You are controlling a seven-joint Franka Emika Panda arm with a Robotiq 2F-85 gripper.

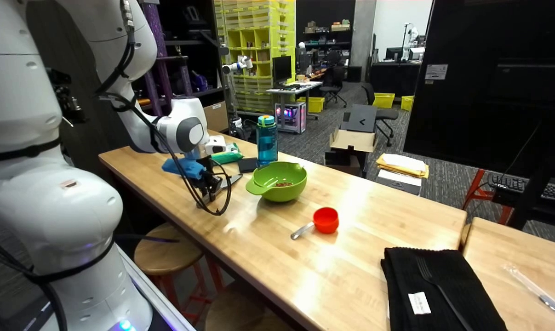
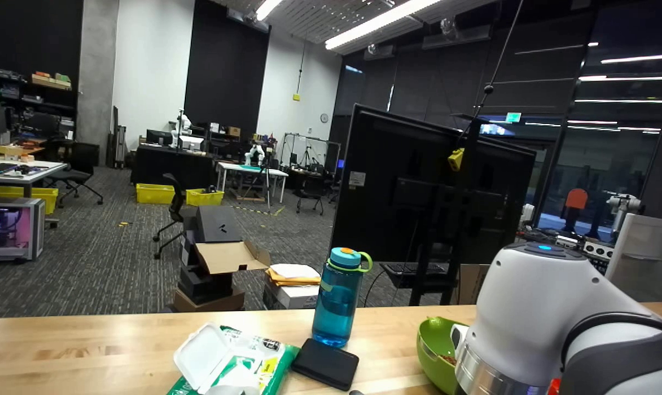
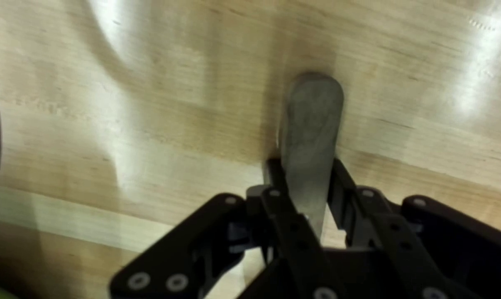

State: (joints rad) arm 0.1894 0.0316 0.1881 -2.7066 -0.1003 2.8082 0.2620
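We find the claw (image 3: pixel 307 170) pinching a grey utensil (image 3: pixel 313 120) by its handle, a black finger against either side, with the rounded handle end projecting past the fingertips in the wrist view. The grip sits low over the wooden tabletop (image 1: pixel 268 243), toward the robot's edge of it; whether the utensil touches the surface we cannot tell. In an exterior view its flat, paler end points away from the robot, toward a black case (image 1: pixel 248 165). Just beside that case we note a blue bottle (image 1: pixel 267 145) standing upright — teal cap on — and a green-and-white packet (image 2: pixel 278 366) lying with its white lid flipped up. Near the claw stands a green bowl (image 1: pixel 281 195), upright, its handle on the claw's side, with small reddish-brown pieces (image 1: pixel 284 184) at the bottom. Farther along we record a red measuring cup (image 1: pixel 327 224), metal handle laid toward the robot's edge — and, at the end of the tabletop, a folded black cloth (image 1: pixel 403 276) with a dark fork (image 1: pixel 447 299) lying on it.
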